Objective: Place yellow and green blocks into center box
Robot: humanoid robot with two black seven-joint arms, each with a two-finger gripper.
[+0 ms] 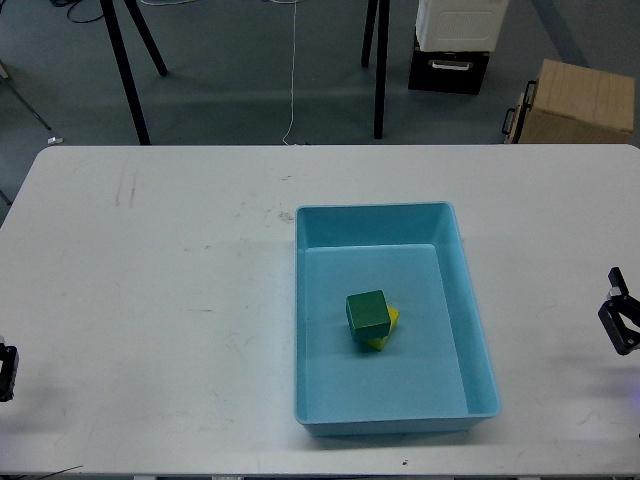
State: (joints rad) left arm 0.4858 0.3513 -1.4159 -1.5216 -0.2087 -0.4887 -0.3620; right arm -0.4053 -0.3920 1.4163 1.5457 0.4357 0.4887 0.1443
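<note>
A light blue box (470, 300) sits on the white table, right of centre. Inside it a green block (367, 313) rests on top of a yellow block (386, 330), of which only a corner shows. My right gripper (621, 318) just shows at the right edge of the view, over the table and well right of the box; its fingers appear parted. My left gripper (5, 372) barely shows at the left edge, far from the box; too little is visible to tell its state. Neither holds anything.
The white table (160, 280) spans the view. Beyond its far edge stand black stand legs (125, 70), a white and black case (452, 45) and a cardboard box (575, 100) on the floor.
</note>
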